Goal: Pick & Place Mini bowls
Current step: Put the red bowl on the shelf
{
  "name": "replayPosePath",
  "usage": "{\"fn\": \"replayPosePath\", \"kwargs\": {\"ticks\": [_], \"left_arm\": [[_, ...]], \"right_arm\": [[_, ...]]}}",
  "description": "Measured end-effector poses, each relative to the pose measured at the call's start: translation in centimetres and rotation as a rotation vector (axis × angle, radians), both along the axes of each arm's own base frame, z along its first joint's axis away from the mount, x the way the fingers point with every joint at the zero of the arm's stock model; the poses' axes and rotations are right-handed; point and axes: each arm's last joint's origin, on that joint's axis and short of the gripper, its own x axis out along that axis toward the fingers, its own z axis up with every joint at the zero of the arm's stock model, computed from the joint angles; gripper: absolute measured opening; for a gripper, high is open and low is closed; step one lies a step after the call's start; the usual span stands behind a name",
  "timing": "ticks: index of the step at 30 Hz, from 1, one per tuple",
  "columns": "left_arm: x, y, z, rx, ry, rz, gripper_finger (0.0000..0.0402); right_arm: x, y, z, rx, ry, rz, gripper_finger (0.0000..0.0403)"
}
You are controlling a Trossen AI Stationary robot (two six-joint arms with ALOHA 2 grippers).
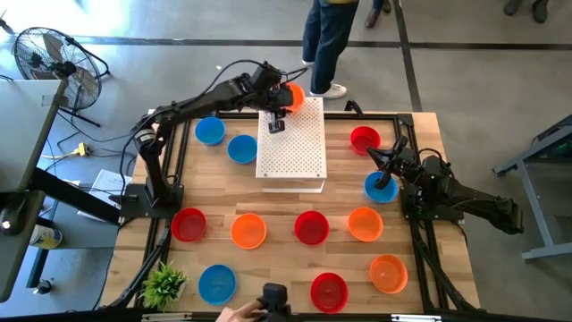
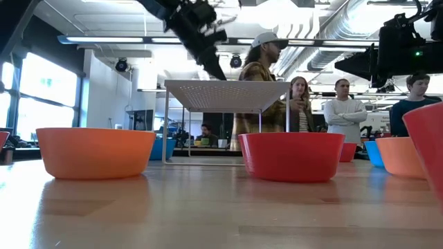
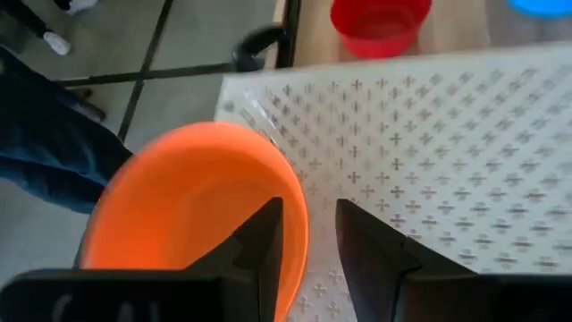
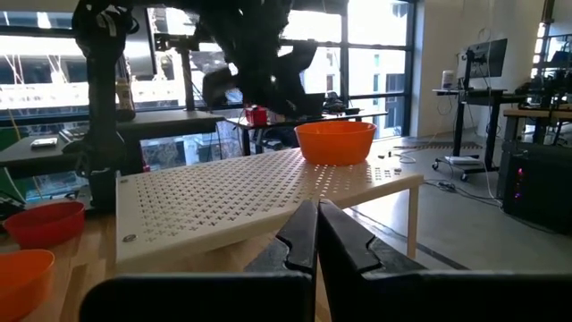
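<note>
a fan (image 1: pixel 55 55) stands on the floor off the table's left edge, partly cut by the frame. on the wooden table (image 1: pixel 268 259) the left arm reaches to the far edge of the white platform (image 1: pixel 290 139), where its bulk hides most of an orange bowl (image 1: pixel 292 95) from above; only a sliver of rim shows there. the left gripper (image 3: pixel 308 234) is at that bowl's rim, one finger inside the rim and one outside it on the platform; its jaws stand slightly apart, and whether they touch the rim cannot be told. the bowl is plain, round, shallow, glossy orange, sitting on the platform's far edge, seen whole in the right wrist view (image 4: pixel 334 141). two blue bowls (image 1: pixel 225 139) lie just left of the platform. nearer the front, a row of red, orange, red, orange bowls (image 1: pixel 277 227) crosses the table, with a blue, a red and an orange one along the front edge. a small green plant (image 1: pixel 164 283) stands at the front left corner. at the bottom edge a hand (image 1: pixel 237 312) beside a dark object is cut off. a person (image 1: pixel 326 40) stands beyond the table, cut off by the frame. at right, a red bowl (image 1: pixel 364 138) lies near the far edge, and the right gripper (image 4: pixel 316 234), fingers pressed together and empty, rests by a blue bowl (image 1: pixel 380 187) it partly covers.
</note>
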Motion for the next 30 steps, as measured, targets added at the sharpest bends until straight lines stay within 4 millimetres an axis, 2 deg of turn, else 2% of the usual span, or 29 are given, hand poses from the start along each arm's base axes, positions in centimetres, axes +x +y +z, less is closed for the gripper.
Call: {"fn": "replayPosePath", "kwargs": {"ticks": [2,5,7,9,13,17,24,30], "left_arm": [[-0.6,-0.4,1.8,0.011,-0.059,0.009,0.0083],[-1.5,-1.2,3.4,-0.043,-0.131,-0.011,0.0035],[-1.9,-1.7,3.4,-0.128,-0.168,-0.049,0.0009],[-2.3,-2.1,3.1,-0.172,-0.208,-0.044,0.001],[-3.3,-3.9,1.6,-0.148,-0.282,-0.01,0.0002],[-4.6,-5.8,-0.8,-0.131,-0.393,0.024,0.0002],[-8.9,-8.5,-3.4,-0.141,-0.557,0.081,0.0001],[-12.3,-10.2,-6.2,-0.176,-0.617,0.139,0.0001]], "right_arm": [[0.0,0.0,0.0,0.0,0.0,0.0,0.0],[0.0,0.0,0.0,0.0,0.0,-0.005,0.0],[0.0,0.0,0.0,-0.004,0.003,-0.01,0.0],[0.0,0.0,0.0,-0.009,0.006,-0.015,0.0],[0.0,-0.1,-0.1,0.006,0.04,-0.042,0.0],[0.2,-0.3,0.2,0.043,0.124,-0.073,0.0],[1.2,-0.8,2.2,0.09,0.22,-0.108,0.0],[2.8,-1.6,4.2,0.232,0.381,-0.18,0.0]]}}
